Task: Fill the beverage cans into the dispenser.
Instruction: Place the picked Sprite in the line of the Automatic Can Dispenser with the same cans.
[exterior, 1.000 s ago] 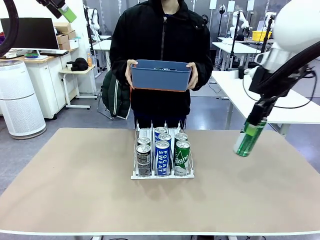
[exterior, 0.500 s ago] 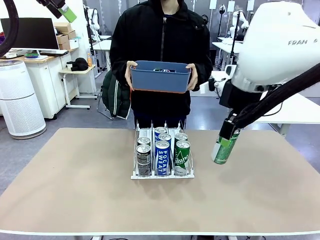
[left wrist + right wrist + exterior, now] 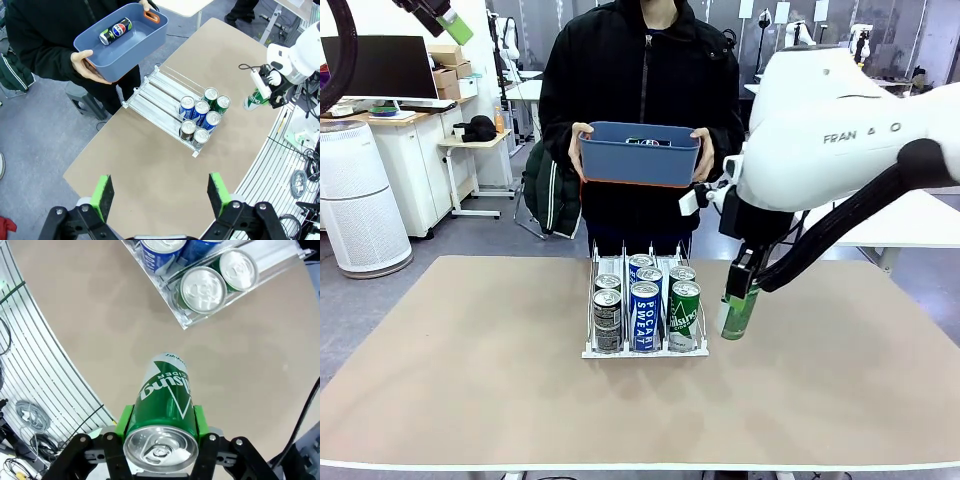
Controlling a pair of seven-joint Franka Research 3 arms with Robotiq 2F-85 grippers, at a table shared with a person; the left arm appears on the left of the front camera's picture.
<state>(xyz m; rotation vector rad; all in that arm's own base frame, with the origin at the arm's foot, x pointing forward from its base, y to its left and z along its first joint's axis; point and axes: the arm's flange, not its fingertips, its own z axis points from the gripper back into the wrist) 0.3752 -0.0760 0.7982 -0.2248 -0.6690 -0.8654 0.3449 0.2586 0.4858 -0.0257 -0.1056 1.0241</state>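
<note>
Right gripper (image 3: 740, 298) clenched on green can (image 3: 738, 320), label "CIDER", just right of dispenser (image 3: 645, 352), not touching it. Seven cans stand in dispenser; blue cans (image 3: 645, 315) read "POCARI SWEAT". Person behind holds blue tub (image 3: 640, 160), Pepsi can (image 3: 115, 31) inside. Table (image 3: 470, 380) bare on both sides. Left gripper (image 3: 161, 194) spread wide, high above table.

Right end effector (image 3: 162, 422) hung over the worktop (image 3: 470, 380), clamped on a green can (image 3: 738, 318); left end effector (image 3: 160, 192) gaped, raised high.
</note>
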